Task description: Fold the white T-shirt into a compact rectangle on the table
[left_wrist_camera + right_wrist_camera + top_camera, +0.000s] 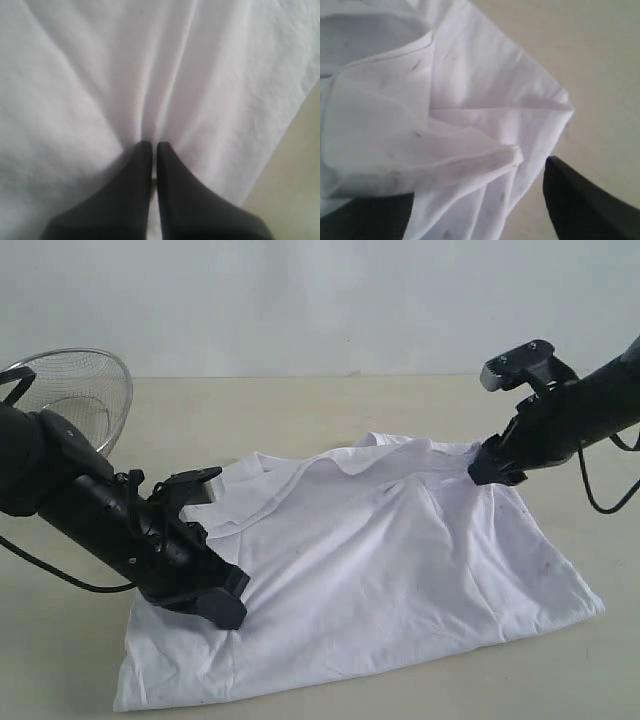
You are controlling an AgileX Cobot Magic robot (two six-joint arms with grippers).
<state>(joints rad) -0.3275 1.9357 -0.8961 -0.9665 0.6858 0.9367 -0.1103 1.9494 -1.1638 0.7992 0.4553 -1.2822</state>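
At the far left, a round wire-mesh basket (75,390) shows behind the left arm, on the pale counter (300,405). The left hand (226,608) is down on the left part of the white T-shirt (380,560). Its fingers are pressed together and pinch a gather of cloth, with creases running out from the tips. The shirt lies rumpled across the middle of the counter, layers lapped over one another. At its far right edge is the right hand (492,468), fingers (580,205) spread wide, a loose fold of shirt between them, unclamped.
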